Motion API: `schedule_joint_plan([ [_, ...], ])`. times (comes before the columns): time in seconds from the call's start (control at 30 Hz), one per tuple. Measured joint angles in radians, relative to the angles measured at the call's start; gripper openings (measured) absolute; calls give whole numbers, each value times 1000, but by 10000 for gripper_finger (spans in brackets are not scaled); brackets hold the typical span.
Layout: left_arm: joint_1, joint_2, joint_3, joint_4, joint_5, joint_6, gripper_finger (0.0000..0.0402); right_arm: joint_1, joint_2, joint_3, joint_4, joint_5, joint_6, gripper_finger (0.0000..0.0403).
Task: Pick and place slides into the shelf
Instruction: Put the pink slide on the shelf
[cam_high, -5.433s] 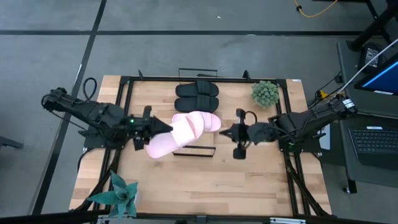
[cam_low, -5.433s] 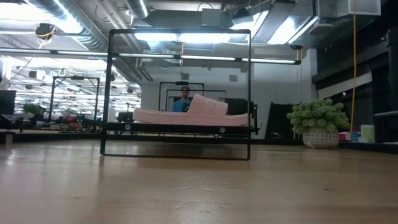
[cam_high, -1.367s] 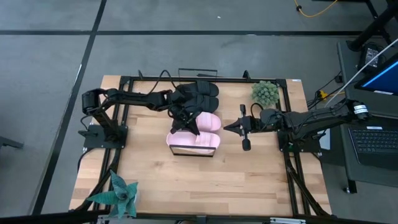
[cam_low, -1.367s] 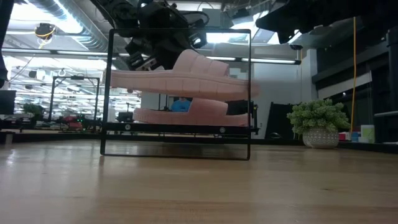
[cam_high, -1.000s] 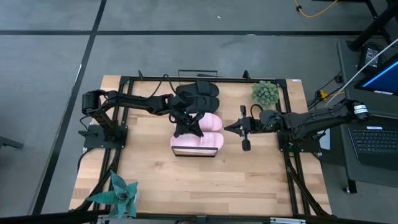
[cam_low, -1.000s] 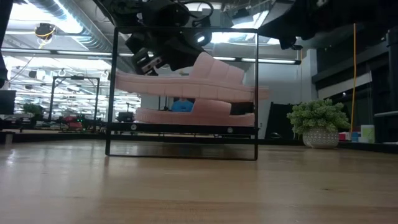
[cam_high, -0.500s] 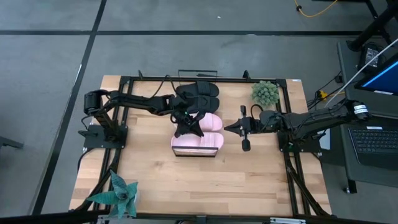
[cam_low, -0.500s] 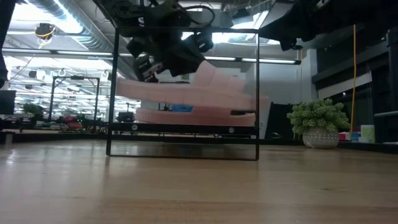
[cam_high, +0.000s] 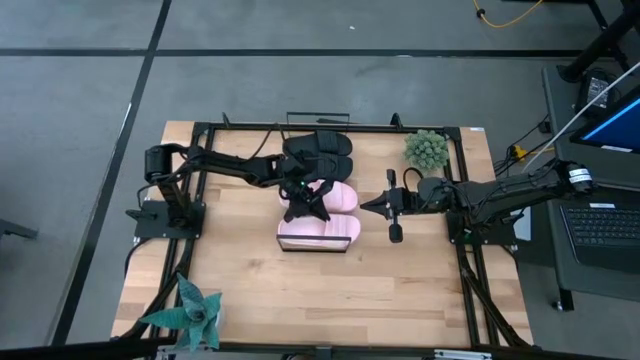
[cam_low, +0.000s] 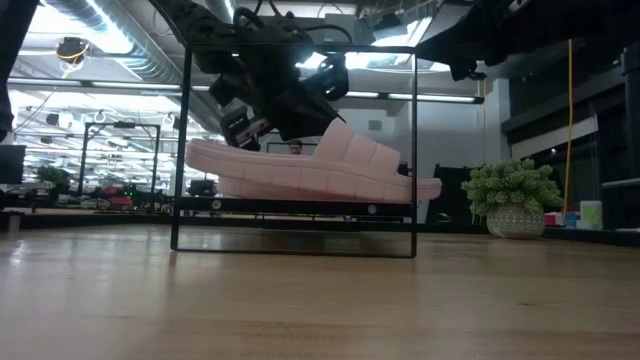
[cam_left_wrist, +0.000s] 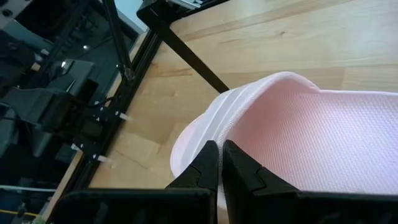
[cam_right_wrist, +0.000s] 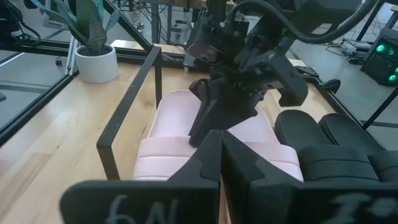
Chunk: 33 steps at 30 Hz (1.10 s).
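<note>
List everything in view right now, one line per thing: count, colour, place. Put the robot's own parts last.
Light pink open-toe slides: two, pink, side by side on the shelf; one under the left gripper.
Matte black open-toe slides: two, black, on the shelf beyond the pink slides.
Light-wood shelf board with black wire rails: one, at the table's centre.
Round green potted plant: one, far right corner.
Spiky green potted plant: one, near left corner.
Wooden tabletop: one, light wood.
Laptop: one, dark, right of the table.
Left gripper: shut on a pink slide's strap.
Right gripper: shut, hovering right of the shelf.
</note>
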Motion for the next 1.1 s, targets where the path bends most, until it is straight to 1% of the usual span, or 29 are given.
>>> schedule_joint_plan([
  [0.3,10,0,0,-14,-10,0,0,0,0,0,1,0,0,6],
  [0.4,10,4,0,-31,-41,0,0,0,0,0,1,0,0,6],
  [0.53,10,12,1,-30,-50,0,0,0,0,0,1,0,1,7],
  [0.83,10,20,1,-40,-55,-13,0,0,0,0,3,0,1,7],
  [0.97,10,20,1,-41,-58,-95,15,0,0,0,3,0,2,7],
  [1.1,9,20,1,-43,-73,-131,39,0,0,0,3,0,2,7],
])
